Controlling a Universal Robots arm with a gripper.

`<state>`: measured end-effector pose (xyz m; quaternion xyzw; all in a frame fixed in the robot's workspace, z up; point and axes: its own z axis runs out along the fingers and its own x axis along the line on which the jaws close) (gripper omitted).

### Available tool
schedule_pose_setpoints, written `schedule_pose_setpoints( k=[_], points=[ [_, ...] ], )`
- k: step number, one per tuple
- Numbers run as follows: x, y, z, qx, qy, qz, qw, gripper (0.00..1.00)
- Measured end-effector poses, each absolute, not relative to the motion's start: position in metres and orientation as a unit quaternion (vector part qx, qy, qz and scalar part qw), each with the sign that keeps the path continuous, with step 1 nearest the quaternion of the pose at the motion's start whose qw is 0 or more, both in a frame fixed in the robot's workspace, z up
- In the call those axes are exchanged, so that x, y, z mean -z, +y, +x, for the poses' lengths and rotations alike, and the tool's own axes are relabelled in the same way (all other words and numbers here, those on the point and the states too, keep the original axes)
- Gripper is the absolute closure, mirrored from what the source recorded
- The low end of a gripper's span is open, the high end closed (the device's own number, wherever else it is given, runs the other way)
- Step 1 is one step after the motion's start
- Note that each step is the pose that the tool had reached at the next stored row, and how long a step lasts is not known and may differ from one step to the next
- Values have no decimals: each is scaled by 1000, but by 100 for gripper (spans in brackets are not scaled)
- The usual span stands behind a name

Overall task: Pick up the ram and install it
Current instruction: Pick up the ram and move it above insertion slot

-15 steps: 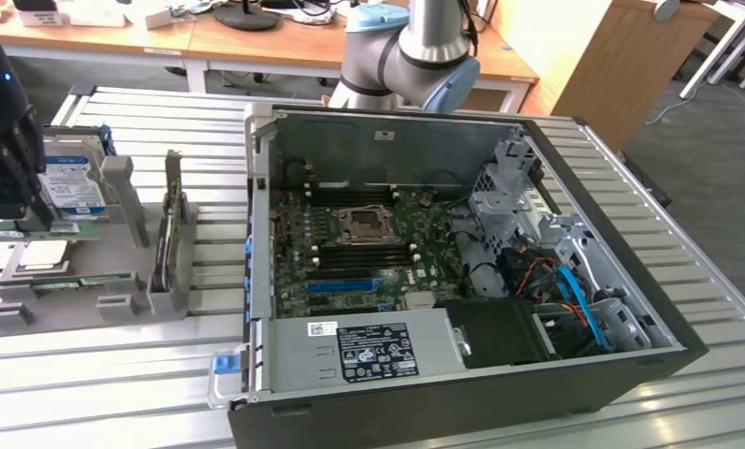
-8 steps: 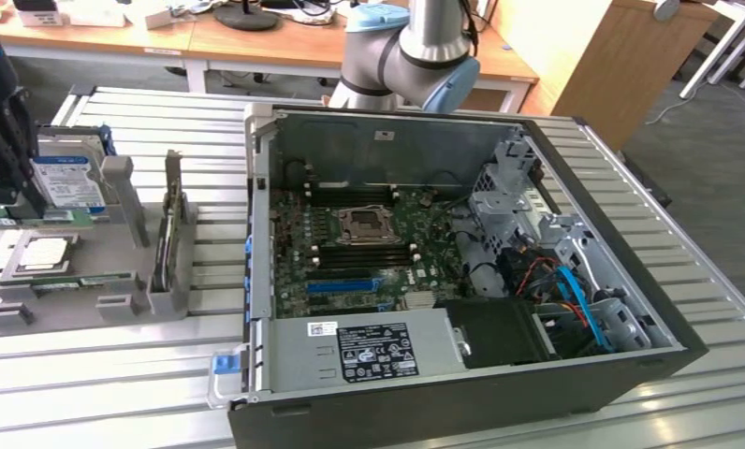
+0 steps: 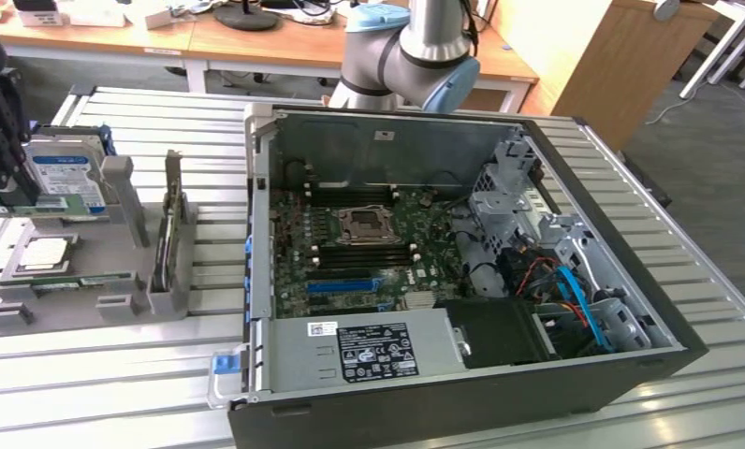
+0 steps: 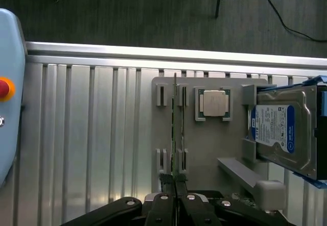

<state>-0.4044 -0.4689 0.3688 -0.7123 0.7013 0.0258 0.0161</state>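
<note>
Slatted aluminium bench point(image 3: 123, 374) carries a grey fixture point(image 4: 204, 149); the ram point(image 4: 175, 119) is lifted out of its slots. Hand point(image 4: 175, 182) pressed together, in line with the ram's end, gripping it.

exterior view: high, angled down over open computer case point(image 3: 372, 150) and grey parts tray point(image 3: 48, 318). wrist view: close, straight down onto same tray, shared.

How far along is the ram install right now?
Only the pickup looks done so far. The ram is up above its gray tray, with the shut gripper lined up above it, holding it. Carrying it to and seating it in the open computer case are left.
</note>
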Motion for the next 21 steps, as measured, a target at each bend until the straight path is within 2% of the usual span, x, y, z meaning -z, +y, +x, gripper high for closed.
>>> schedule_pose_setpoints(
  k=[21],
  points=[
    [-401, -469, -404, -26, 701, -712, 16, 88]
  ],
)
